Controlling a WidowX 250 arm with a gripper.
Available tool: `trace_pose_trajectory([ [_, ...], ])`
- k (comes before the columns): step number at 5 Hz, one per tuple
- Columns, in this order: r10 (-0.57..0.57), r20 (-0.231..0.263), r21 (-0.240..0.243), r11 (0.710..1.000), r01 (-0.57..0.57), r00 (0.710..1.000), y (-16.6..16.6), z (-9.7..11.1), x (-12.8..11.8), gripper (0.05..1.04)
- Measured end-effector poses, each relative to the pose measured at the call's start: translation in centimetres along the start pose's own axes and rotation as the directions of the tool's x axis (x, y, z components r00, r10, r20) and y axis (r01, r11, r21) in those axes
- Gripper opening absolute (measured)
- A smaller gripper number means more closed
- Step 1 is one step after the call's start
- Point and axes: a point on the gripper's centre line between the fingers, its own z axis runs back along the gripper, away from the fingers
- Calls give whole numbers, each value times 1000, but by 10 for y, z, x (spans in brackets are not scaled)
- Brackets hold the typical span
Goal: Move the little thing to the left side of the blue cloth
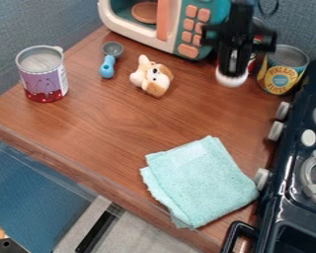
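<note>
If the little thing is the plush dog (152,77), it should squash kindly.

It lies on the desk (114,121) between the blue-handled spoon (108,68) and the gripper (233,66), well apart from the blue cloth (200,180). I'd guess it's light, soft, hard to break and not slippery; I'd pinch across its plump middle, not by an ear. The gripper is nearly closed.

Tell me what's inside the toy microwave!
Inside the toy microwave there's a round, orange-brown plate. The orange handle covers part of the inside, and the picture's top edge cuts some off, so I can't tell what's there.
</note>
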Motion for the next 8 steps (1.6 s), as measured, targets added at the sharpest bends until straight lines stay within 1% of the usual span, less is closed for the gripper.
trace_pose_trajectory([
  [1,31,39,20,999,-31,999,20,23,-25,231],
  [2,129,81,0,992,-129,988,60,46,-43,231],
  [3,181,87,-9,983,-181,980,75,52,-69,231],
  [4,262,102,-13,965,-262,960,93,56,-99,231],
  [5,318,87,11,948,-320,944,97,50,-124,231],
  [6,369,68,11,929,-371,927,100,44,-149,231],
  [7,386,41,22,922,-387,922,96,32,-165,231],
  [8,396,29,46,917,-397,918,99,17,-168,231],
])
